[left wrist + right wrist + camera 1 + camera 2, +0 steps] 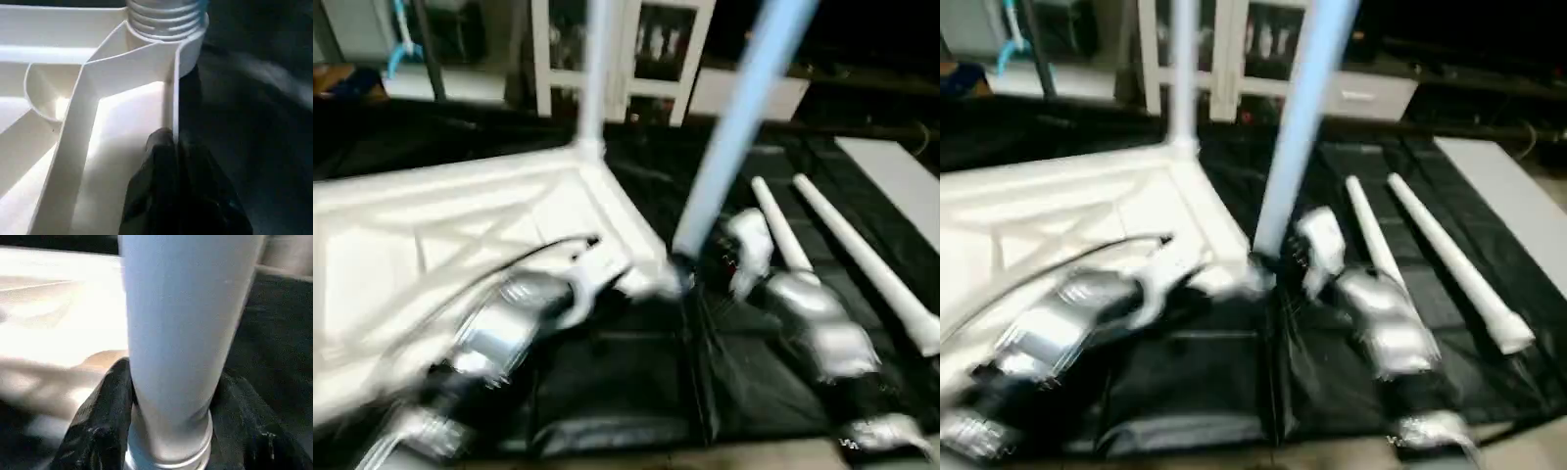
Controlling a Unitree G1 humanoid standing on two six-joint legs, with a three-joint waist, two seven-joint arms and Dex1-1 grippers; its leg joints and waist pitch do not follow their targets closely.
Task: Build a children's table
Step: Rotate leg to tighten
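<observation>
Gripping table rim [173, 103], leg [190, 333] clasped

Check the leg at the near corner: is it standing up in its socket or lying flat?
Standing up, tilted. The near-corner leg rises from its corner socket, thread rings still showing above the rim, with the right gripper around its base.

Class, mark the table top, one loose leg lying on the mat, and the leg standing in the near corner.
table top [431, 225], left eye view, ribbed underside.
loose leg [862, 259], left eye view, mid-shaft.
standing leg [729, 137], left eye view, mid-shaft.
</observation>
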